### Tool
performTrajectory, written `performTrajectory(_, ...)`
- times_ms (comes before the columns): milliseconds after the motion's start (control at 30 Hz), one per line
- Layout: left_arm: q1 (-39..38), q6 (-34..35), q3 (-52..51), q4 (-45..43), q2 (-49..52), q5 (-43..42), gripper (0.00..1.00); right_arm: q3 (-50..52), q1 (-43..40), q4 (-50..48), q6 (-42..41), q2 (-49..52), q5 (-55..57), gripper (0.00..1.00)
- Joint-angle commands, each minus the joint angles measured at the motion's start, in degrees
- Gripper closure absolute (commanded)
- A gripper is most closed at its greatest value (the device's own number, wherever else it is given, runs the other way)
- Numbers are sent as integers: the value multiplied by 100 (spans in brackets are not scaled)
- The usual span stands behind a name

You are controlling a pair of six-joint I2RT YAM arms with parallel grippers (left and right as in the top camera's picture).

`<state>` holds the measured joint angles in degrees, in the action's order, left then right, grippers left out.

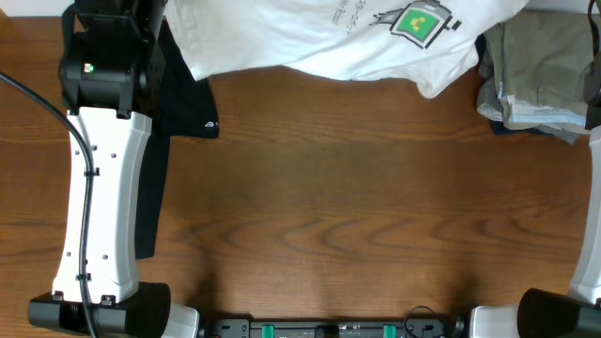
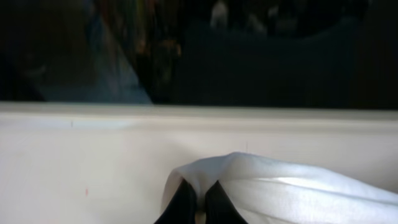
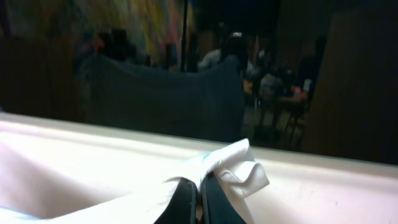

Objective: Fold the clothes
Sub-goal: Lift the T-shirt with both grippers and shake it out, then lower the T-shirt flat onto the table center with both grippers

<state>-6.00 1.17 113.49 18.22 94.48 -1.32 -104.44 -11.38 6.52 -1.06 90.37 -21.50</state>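
The clothes lie along the table's far edge. A white shirt (image 1: 310,38) with a green square logo (image 1: 420,23) is lifted and hangs spread out between my grippers. A black garment (image 1: 178,103) with a tiny white logo lies under my left arm (image 1: 99,188). In the left wrist view my left gripper (image 2: 200,198) is shut on a fold of the white shirt (image 2: 292,186). My right gripper (image 3: 199,191) is shut on a crumpled edge of the same white shirt (image 3: 239,165). Neither gripper's fingers show in the overhead view.
A heap of khaki and grey garments (image 1: 540,66) sits at the back right corner. My right arm (image 1: 592,235) runs along the right edge. Bare wooden table (image 1: 357,207) fills the middle and front. Beyond the fingers both wrist views show a pale ledge (image 2: 93,162).
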Motion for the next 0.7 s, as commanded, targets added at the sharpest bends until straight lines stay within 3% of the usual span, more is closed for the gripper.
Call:
performTrajectory(0,46,-138,120,203,-170,24,94,-323,7,170,116,-31,-20,99)
performTrajectory(433,42,-166,118,1644,-2000,22,94,-1985,-26,3230,656,-820,28,99)
performTrajectory(667,42,-289,118,1751,-2288,24,94,-2026,-28,3571,848,-1196,72,99)
